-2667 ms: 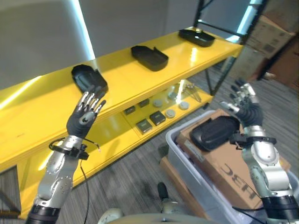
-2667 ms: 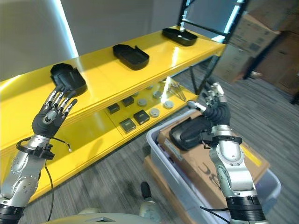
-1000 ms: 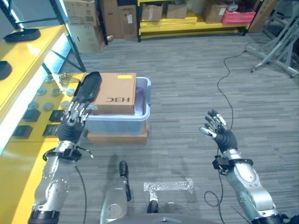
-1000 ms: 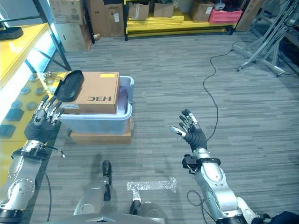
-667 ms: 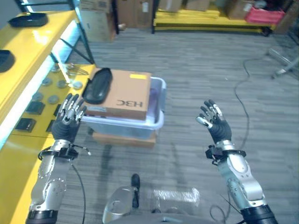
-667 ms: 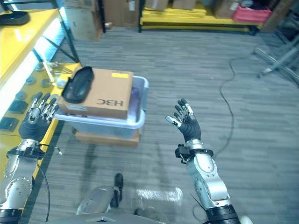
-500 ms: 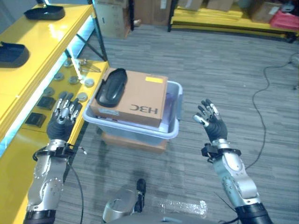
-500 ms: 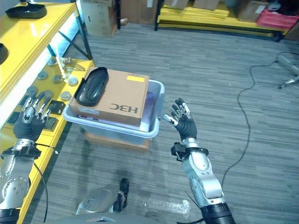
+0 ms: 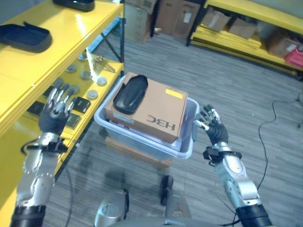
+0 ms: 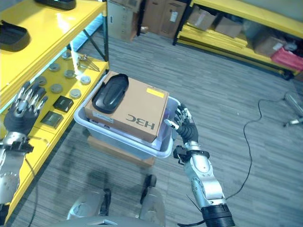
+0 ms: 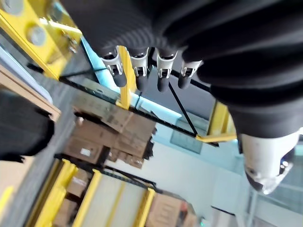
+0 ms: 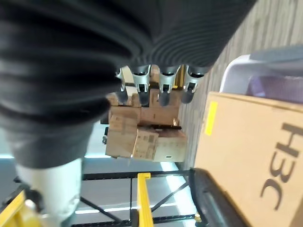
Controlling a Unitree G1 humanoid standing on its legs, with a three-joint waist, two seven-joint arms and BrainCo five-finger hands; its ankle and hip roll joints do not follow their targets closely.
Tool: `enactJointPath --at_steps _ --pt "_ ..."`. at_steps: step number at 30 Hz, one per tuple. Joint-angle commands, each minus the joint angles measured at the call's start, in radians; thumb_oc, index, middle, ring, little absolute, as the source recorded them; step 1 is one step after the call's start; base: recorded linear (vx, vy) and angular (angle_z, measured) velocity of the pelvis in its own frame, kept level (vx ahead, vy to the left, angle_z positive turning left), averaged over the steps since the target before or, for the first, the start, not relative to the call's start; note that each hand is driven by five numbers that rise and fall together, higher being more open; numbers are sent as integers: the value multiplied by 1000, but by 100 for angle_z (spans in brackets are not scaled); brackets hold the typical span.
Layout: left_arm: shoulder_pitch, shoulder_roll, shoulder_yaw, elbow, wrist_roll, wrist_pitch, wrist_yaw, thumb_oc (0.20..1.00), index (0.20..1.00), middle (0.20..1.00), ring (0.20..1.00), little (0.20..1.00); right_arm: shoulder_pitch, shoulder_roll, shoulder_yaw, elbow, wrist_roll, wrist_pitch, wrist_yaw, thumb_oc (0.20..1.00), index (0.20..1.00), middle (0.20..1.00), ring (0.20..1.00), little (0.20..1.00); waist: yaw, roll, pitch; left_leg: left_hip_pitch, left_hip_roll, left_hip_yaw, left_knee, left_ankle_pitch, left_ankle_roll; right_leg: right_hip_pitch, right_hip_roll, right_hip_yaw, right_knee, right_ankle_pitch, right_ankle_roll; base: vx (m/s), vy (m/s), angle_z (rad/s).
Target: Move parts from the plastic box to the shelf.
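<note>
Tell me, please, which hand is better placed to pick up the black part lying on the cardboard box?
Probably the left hand: the black part lies on the cardboard box's shelf-side end. The right hand is beside the plastic box's right rim.

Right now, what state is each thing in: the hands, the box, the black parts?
Left hand: open, empty.
Right hand: open, empty.
Clear plastic box: holds a brown cardboard carton.
Black moulded part: lying on the carton.
Black tray part: resting on the yellow shelf.
</note>
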Motion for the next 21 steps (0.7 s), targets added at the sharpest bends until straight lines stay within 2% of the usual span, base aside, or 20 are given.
enactJointPath --at_steps 1,2,7,12,21 --pt "-12 -56 -18 -78 6 -70 13 1000 1000 1000 1000 1000 -7 -73 -46 -72 29 -30 17 1000 1000 1000 1000 1000 -13 57 -53 36 42 -45 -213 128 -56 202 53 -39 -206 10 37 117 -148 -24" --pt "-2 -68 -8 -86 -1 -50 7 1000 1000 1000 1000 1000 10 -75 -59 -75 35 -19 20 1000 1000 1000 1000 1000 -15 58 -65 50 51 -46 -243 139 -66 221 63 -51 -235 10 32 89 -107 -18" --pt "25 -74 -1 -95 1 -34 -15 1000 1000 1000 1000 1000 9 -77 -60 -58 39 -33 14 1000 1000 1000 1000 1000 -2 63 -82 58 73 -46 -283 159 -83 243 74 -86 -268 5 23 28 -75 0" --pt "30 -76 7 -91 9 -23 -39 1000 1000 1000 1000 1000 -18 -70 -43 -48 26 -18 -9 1000 1000 1000 1000 1000 10 66 -95 65 81 -46 -305 167 -90 252 81 -100 -283 3 20 10 -42 4" --pt "35 -71 29 -91 -11 -17 -6 1000 1000 1000 1000 1000 -13 -62 -43 -38 -9 0 -71 1000 1000 1000 1000 1000 12 72 -108 75 88 -39 -319 172 -97 259 81 -109 -276 -9 23 -1 1 6"
